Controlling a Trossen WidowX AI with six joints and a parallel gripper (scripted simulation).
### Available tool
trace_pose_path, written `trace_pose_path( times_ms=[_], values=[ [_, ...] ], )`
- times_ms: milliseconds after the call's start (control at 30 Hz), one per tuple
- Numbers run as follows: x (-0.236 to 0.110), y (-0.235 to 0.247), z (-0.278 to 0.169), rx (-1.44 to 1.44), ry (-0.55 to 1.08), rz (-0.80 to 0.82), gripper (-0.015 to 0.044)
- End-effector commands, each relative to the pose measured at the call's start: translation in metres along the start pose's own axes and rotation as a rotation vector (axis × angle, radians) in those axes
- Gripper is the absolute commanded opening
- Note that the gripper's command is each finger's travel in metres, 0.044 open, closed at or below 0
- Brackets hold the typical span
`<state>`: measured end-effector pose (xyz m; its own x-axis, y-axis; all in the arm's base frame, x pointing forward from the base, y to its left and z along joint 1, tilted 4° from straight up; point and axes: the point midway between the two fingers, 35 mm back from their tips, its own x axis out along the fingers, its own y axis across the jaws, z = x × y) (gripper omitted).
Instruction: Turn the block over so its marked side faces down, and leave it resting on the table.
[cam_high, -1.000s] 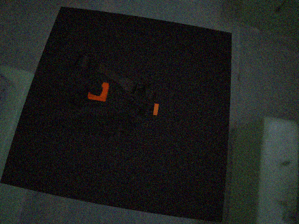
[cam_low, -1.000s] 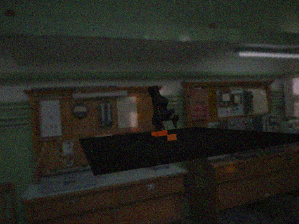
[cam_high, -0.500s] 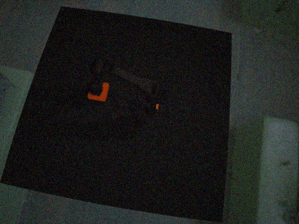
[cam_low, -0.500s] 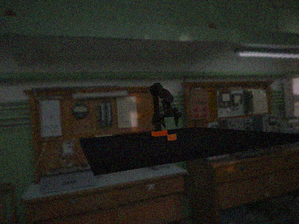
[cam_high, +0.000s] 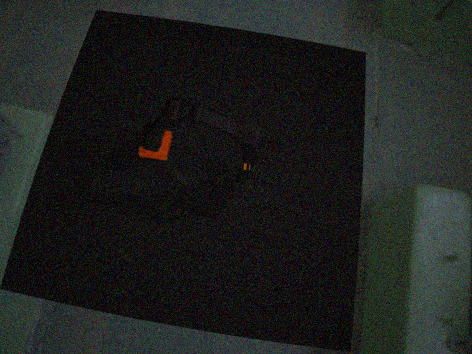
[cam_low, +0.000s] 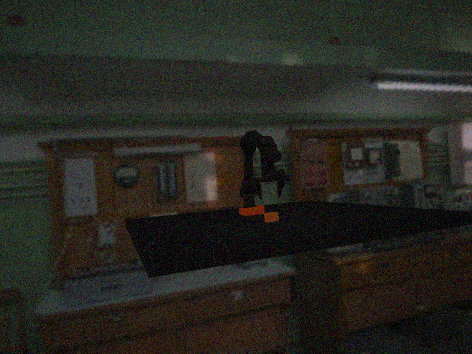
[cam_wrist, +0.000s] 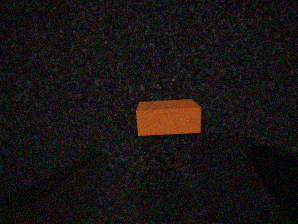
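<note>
The orange block (cam_wrist: 168, 118) sits on the dark table (cam_wrist: 75, 60), out in front of the fingers, not touching them. The gripper (cam_high: 159, 126) is wide open and holds nothing. From the top, the arm hides part of the block; the wrist camera shows it whole

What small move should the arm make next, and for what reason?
Probably lower the open gripper around the orange block. The block lies on the dark table with nothing gripping it, so it must be grasped before turning.
</note>
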<state>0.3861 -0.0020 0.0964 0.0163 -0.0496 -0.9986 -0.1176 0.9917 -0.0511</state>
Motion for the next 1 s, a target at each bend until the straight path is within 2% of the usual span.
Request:
trace_pose_path(
  times_ms=[0, 967],
  values=[
    [0.024, -0.001, -0.001, 0.002, 0.015, -0.006, 0.0440],
    [0.072, -0.001, -0.001, 0.002, 0.016, -0.006, 0.0440]
  ],
)
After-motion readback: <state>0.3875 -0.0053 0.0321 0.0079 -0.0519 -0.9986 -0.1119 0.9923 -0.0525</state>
